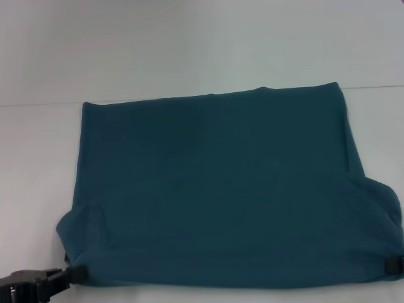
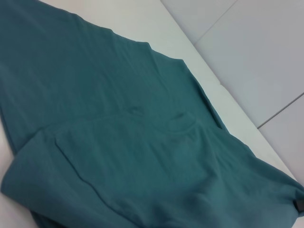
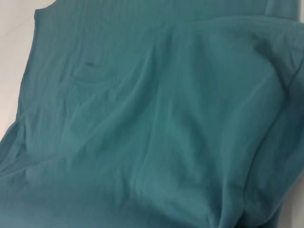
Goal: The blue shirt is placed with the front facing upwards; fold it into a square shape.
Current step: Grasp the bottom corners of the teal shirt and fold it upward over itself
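A blue shirt [image 1: 214, 189] lies spread across a pale, smooth desk [image 1: 189, 50], seen from above. It already forms a wide, roughly rectangular block with no print, collar or sleeves showing, so it appears partly folded. The near portion looks doubled over, bulging outward at both near corners.

The left tool [image 1: 71, 274] sits at the near left corner, its dark tips closed on the shirt's edge. The right tool [image 1: 396, 266] is just visible at the near right corner, seemingly pinching the cloth as well, though little of it shows.

A square probably still needs another fold to narrow the width.

The fabric is matte, soft teal-blue cotton knit, with shallow wrinkles and gentle ridges. Its far edge is straight; the near edge is rounded and loose.
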### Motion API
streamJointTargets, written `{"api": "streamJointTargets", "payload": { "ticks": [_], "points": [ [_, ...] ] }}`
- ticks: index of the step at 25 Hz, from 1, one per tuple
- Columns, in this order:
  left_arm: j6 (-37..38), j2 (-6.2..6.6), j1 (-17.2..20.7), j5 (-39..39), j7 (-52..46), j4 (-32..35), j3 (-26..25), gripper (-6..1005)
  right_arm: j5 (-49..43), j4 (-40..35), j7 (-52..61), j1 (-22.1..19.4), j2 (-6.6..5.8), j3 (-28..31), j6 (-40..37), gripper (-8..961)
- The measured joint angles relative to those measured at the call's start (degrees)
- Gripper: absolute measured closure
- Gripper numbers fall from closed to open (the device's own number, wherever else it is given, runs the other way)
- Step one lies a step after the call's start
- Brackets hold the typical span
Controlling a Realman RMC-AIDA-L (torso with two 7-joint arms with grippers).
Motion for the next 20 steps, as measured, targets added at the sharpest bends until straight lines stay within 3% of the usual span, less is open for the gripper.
{"api": "streamJointTargets", "payload": {
  "ticks": [20],
  "points": [
    [-0.09, 0.0, -0.33, -0.04, -0.15, -0.02, 0.23, 986, 0.06, 0.0, -0.6, -0.48, 0.49, 0.61, -0.33, 890]
  ]
}}
